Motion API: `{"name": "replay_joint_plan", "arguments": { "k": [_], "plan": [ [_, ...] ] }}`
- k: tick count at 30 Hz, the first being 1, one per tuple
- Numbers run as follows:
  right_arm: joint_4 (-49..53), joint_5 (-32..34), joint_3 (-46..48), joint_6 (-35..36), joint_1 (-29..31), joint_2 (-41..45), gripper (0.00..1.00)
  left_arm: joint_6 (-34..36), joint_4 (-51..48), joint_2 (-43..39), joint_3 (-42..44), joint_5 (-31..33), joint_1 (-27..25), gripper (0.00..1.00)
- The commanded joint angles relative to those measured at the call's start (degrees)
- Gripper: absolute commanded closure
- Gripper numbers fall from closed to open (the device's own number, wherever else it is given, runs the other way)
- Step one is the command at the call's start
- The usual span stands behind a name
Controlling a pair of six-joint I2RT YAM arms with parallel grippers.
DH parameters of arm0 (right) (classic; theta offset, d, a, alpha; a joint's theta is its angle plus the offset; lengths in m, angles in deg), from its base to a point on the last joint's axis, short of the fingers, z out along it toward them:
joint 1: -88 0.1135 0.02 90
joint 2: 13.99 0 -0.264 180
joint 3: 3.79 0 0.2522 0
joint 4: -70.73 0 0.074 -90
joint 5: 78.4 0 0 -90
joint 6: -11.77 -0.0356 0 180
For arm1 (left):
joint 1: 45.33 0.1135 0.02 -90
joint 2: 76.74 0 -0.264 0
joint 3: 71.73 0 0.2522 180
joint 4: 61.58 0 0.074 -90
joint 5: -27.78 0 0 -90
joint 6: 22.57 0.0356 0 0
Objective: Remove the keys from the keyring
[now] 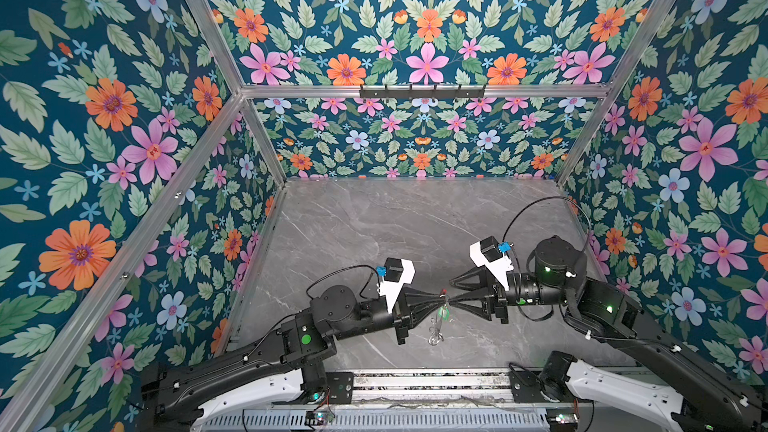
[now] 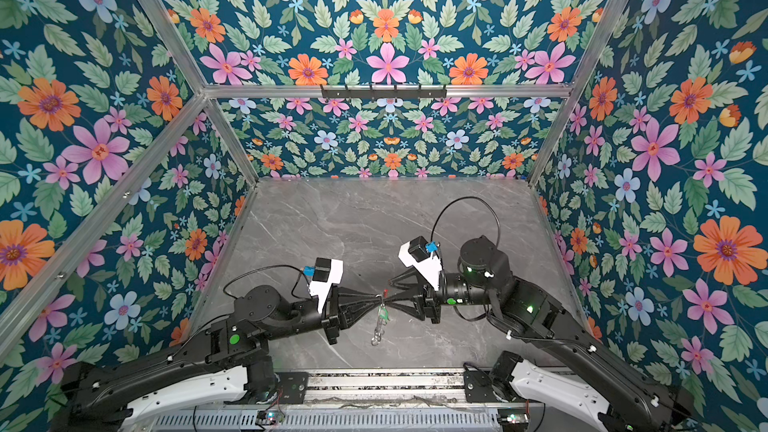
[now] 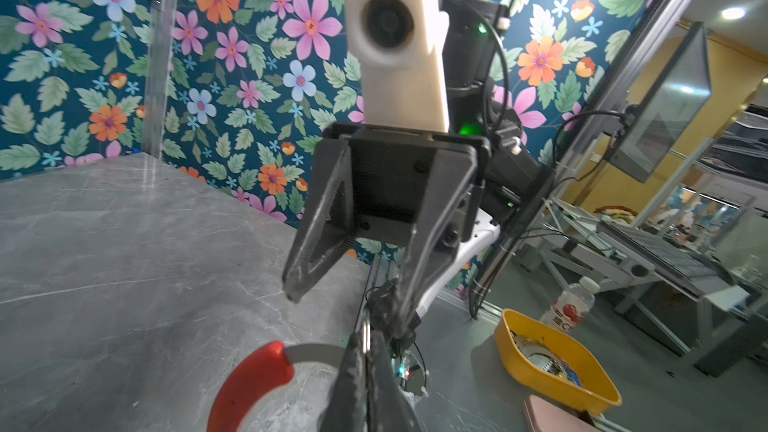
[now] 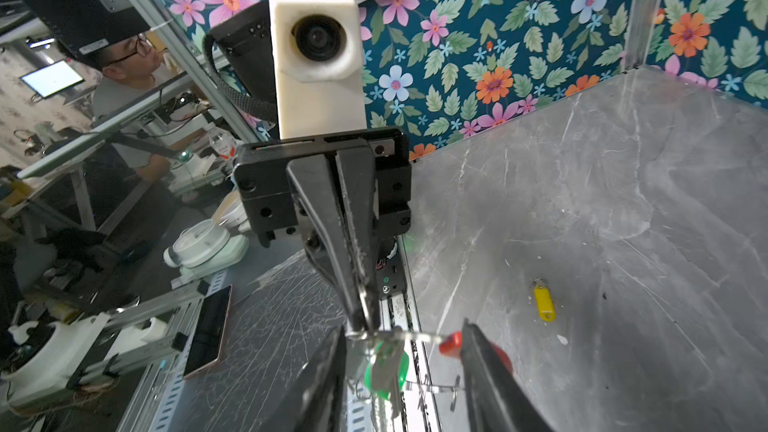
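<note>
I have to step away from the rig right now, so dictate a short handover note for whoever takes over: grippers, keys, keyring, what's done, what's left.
The left gripper is shut on the keyring, close to its red sleeve.
The right gripper is open, its fingers either side of the green key, gripping nothing.
Done: the yellow key lies loose on the table, off the ring.
Left: the green key hangs at the keyring, apparently threaded on it; slide it off.

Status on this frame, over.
Left gripper shut on grey metal hoop with red sleeve. Right gripper open around green plastic key tag, still on hoop. Yellow plastic key tag off, on table. No obstruction seen.
</note>
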Motion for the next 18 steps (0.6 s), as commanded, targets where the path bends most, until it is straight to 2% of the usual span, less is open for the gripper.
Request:
{"name": "replay_joint_plan", "arguments": {
  "k": [1,5,8,18],
  "plan": [
    [-4.64,5.37,1.94,-2.89,0.29,1.65,0.53,0.81,4.19,0.55,0.58,5.71,0.1,1.0],
    [-9.08,12.29,7.47,-2.93,2.75,5.5,0.53,1.17,7.2,0.83,1.5,9.36,0.09,1.0],
    [-9.49,18.38,10.29,-1.28,4.26,7.37,0.52,1.49,9.69,0.98,2.34,9.61,0.08,1.0],
    [-10.35,15.09,11.56,0.03,4.26,3.95,0.5,1.3,10.98,2.59,1.96,7.1,0.12,1.0]
  ]
}}
